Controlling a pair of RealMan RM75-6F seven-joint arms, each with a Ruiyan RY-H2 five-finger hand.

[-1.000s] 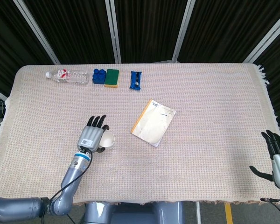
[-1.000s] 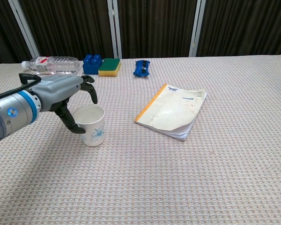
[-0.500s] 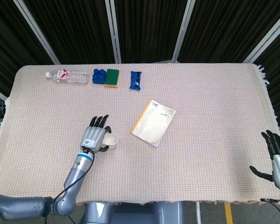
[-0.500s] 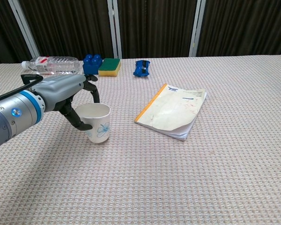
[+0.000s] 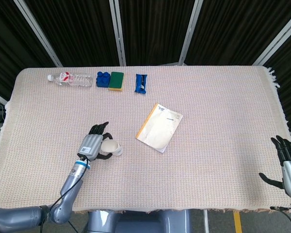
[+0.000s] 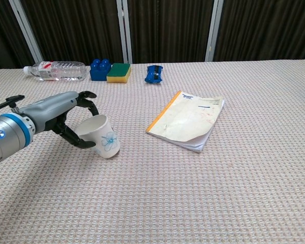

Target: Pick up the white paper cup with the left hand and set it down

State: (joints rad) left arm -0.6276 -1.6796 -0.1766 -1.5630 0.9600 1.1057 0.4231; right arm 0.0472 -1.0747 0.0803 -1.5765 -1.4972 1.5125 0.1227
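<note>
The white paper cup [image 6: 103, 141] with a blue flower print leans with its mouth toward the left and its base edge at the cloth; in the head view the cup [image 5: 111, 147] lies left of the booklet. My left hand [image 6: 70, 118] grips it at the rim, index finger at the far side and thumb at the near side. From above, the left hand [image 5: 91, 145] sits just left of the cup. My right hand [image 5: 287, 164] hovers at the table's right front corner, fingers spread, holding nothing; the chest view does not show it.
A cream booklet with an orange spine [image 6: 187, 120] lies right of the cup. Along the far edge are a plastic bottle [image 6: 56, 70], blue blocks [image 6: 97, 69], a green-yellow sponge [image 6: 119, 72] and a blue packet [image 6: 154, 73]. A woven cloth [image 6: 203, 193] covers the table.
The cup stood upright in my left hand, shifted slightly right, and now leans over to the left. The hand has dropped lower and drawn back left. The right hand has not moved.
</note>
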